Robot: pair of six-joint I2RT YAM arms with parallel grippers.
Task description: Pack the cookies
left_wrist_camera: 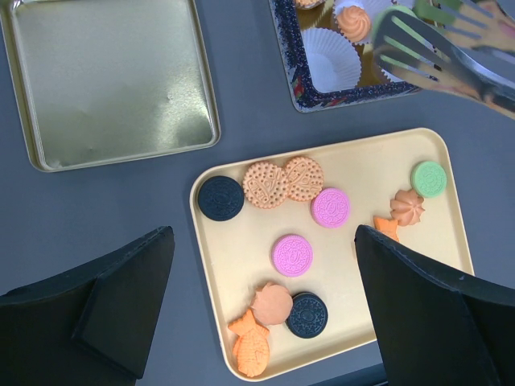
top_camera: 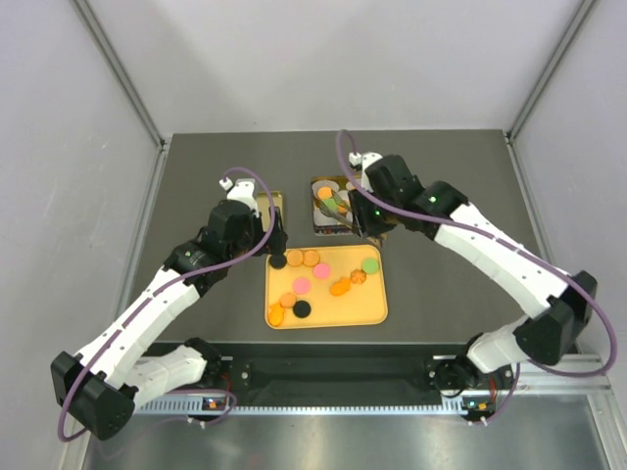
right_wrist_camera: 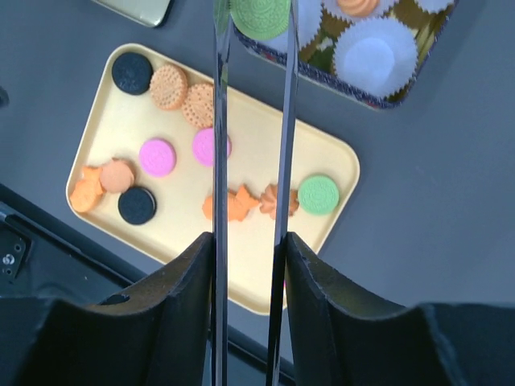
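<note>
- Claw of right arm (right_wrist_camera: 249, 241) pressed onto tongs (right_wrist_camera: 217, 145); tong tips pinch green cookie (right_wrist_camera: 260, 16) over tin (right_wrist_camera: 354, 95) edge nearest tray (left_wrist_camera: 378, 161).
- Claw of left arm (left_wrist_camera: 264, 241) spread wide, hovering just off tray's back left corner.
- Other cookies (left_wrist_camera: 291, 255) scattered across tray.

Light is bright, even and diffuse, falling from above. The pale walls (top_camera: 78, 147) look slightly washed out, while the dark counter (top_camera: 451, 284) stays matte with only soft, faint shadows. The gold lid (left_wrist_camera: 121, 80) carries a broad hazy sheen. Cookies (left_wrist_camera: 291, 255) on the tray (left_wrist_camera: 370, 173) are sharp and saturated. The tongs (left_wrist_camera: 463, 68) blur near the left wrist lens, and in the right wrist view their blades mirror streaks. The black fingers (left_wrist_camera: 121, 305) at the bottom of each wrist view are soft and nearly featureless.
</note>
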